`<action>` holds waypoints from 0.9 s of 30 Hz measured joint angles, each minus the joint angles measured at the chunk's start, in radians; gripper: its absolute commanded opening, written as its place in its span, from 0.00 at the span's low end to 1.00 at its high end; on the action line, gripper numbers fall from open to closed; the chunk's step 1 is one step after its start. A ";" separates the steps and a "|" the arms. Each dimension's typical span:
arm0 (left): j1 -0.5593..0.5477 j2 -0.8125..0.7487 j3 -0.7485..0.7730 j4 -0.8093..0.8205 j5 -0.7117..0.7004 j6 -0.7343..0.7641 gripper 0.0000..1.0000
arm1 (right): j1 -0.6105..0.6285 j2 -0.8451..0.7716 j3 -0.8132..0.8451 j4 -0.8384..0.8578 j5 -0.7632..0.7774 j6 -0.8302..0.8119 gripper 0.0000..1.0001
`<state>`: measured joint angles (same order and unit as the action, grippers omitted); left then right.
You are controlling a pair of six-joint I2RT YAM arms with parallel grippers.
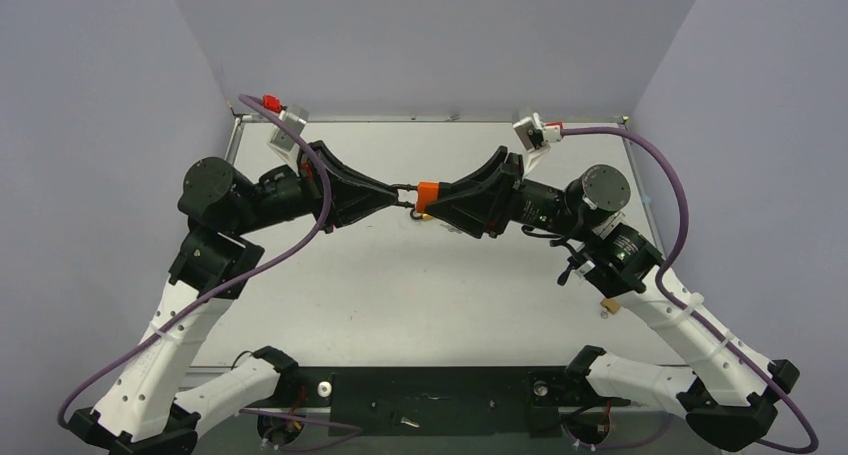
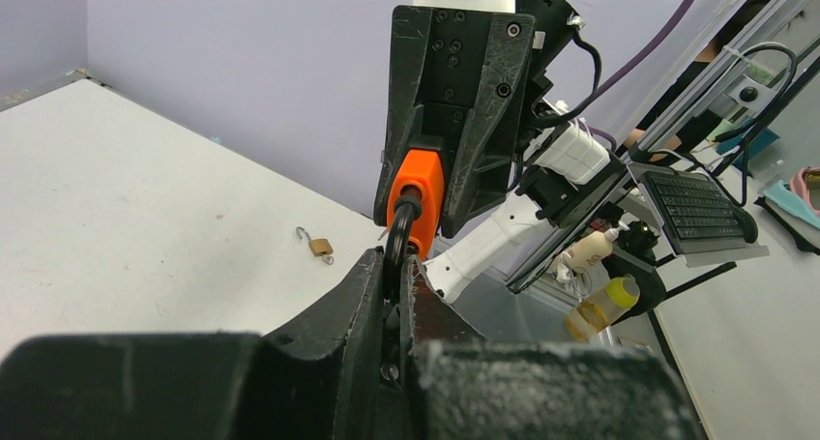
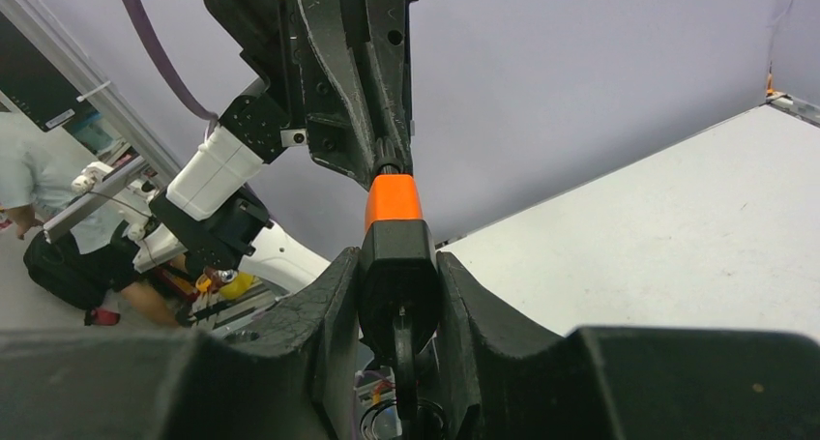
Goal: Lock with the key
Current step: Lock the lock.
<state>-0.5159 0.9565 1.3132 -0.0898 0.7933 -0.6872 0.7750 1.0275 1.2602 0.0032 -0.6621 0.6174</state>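
Risks: both arms clamp one rigid padlock [image 2: 418,193] in mid-air above the desk [image 1: 400,305], so any off-axis move makes them fight, and it could slip or drop. Neither arm is free to turn a key.

Left gripper [image 2: 392,266] clenched on the black shackle [image 2: 398,235]. Right gripper [image 3: 396,266] clenched round the padlock body.

Key: can't resolve it. A dark loop [image 3: 402,348] at the padlock's body end is probably its ring. If seated, its long axis would follow the padlock's: roughly level, shackle end toward the left arm.

Brass padlock [image 2: 320,247] lies on the desk, well apart from the held padlock.
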 measured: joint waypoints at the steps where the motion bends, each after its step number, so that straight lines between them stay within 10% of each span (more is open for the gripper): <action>1: 0.000 -0.003 -0.005 0.003 0.000 -0.002 0.00 | 0.005 0.000 0.000 -0.004 0.003 0.000 0.00; 27: -0.163 0.014 -0.027 0.129 -0.156 -0.008 0.00 | 0.054 -0.002 0.054 -0.019 0.073 -0.035 0.00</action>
<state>-0.6792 0.9703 1.2865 0.0387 0.6369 -0.6949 0.8291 1.0256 1.3144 -0.0162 -0.5892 0.5823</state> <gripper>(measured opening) 0.042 0.263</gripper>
